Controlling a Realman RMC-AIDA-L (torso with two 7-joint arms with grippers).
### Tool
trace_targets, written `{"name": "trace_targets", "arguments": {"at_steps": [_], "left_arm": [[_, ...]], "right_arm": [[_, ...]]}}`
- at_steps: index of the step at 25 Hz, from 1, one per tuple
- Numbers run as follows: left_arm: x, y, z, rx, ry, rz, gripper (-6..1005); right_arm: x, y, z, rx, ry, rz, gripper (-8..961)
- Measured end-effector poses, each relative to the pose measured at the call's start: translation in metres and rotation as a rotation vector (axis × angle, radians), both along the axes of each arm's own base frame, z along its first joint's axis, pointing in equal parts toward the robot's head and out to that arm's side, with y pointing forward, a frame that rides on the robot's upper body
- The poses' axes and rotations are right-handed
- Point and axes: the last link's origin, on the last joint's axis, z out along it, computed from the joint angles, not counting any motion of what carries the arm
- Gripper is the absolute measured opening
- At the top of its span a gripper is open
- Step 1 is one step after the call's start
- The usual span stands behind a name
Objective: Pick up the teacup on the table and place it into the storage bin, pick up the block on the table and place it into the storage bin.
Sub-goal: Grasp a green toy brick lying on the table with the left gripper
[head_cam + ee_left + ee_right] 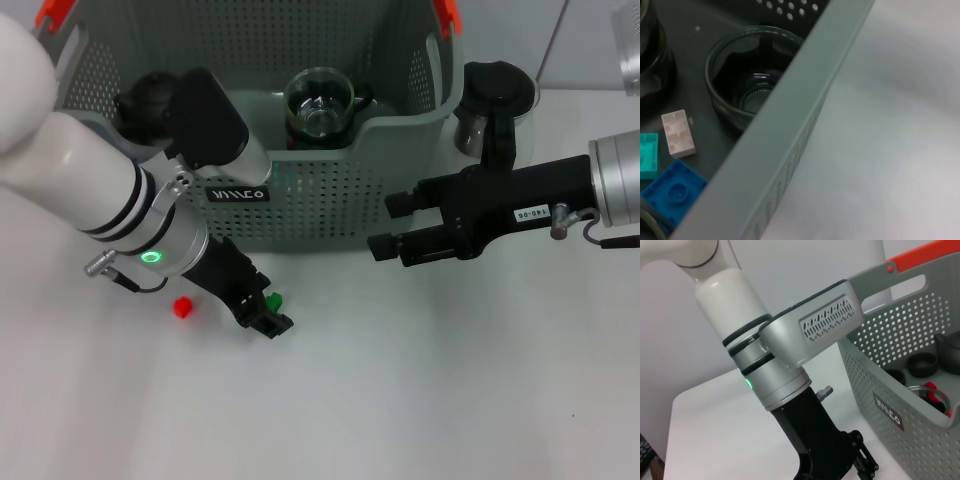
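The grey perforated storage bin (300, 200) stands at the back of the table. Inside it is a clear glass teacup (320, 105), which the left wrist view shows as a dark glass cup (747, 75) beside the bin's rim (790, 130). On the table in front of the bin lies a small green block (275, 298). My left gripper (263, 317) is down at the table right beside it. A red block (182, 307) lies a little further left. My right gripper (390, 225) hovers open and empty at the bin's front right corner.
A dark glass vessel with a black top (490, 100) stands on the table beside the bin's right side. White (678, 132), teal (647, 155) and blue (672, 192) blocks lie on the bin's floor. Orange handle clips (448, 15) top the bin's sides.
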Motion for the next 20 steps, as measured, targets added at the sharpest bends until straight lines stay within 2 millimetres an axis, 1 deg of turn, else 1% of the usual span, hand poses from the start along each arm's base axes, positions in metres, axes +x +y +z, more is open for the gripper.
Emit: {"name": "trace_targets", "arguments": {"at_steps": [3,9,13,20], "left_arm": [[0.0,0.001,0.0,0.005,0.006,-0.006,658],[-0.005,0.005,0.005,0.034,0.032,-0.009,540],[-0.009,0.007,0.008,0.055,0.065,-0.006,535],[-0.007,0.005,0.01,0.045,0.059,-0.013,525]], "right_arm": [[0.0,0.0,0.0,0.0,0.0,-0.001,748],[0.001,0.0,0.001,0.002,-0.001,-0.003,749],[0.002,0.0,0.001,0.001,-0.001,-0.004,748],[0.002,-0.001,0.001,0.001,-0.001,-0.005,748]]}}
